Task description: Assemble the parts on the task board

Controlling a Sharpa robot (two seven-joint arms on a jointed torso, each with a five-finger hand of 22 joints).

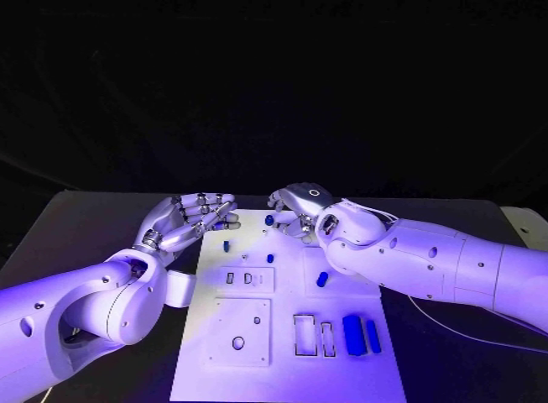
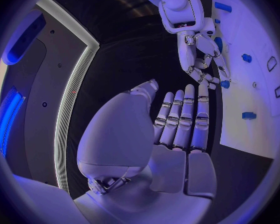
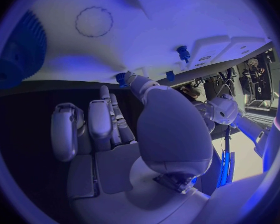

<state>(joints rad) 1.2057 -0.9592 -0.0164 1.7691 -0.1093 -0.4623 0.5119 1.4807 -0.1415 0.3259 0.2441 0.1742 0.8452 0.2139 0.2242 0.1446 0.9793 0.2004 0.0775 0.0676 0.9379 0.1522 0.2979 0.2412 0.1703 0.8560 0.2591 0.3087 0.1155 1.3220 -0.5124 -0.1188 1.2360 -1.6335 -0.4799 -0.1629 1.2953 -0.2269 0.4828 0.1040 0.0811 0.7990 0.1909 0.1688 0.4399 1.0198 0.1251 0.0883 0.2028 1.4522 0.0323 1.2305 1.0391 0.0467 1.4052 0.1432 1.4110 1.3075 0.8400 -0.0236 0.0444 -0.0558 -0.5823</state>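
Evidently the right hand (image 1: 300, 210) is opening beside a blue part (image 1: 270, 220) at the board's (image 1: 286, 353) far edge while the left hand (image 1: 189, 220) hovers alongside, fingers apart and holding nothing.

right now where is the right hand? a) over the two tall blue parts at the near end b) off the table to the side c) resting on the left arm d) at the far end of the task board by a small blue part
d: the right hand is at the far end of the task board, with its fingertips at a small blue part; the tall blue parts stand untouched at the near end.
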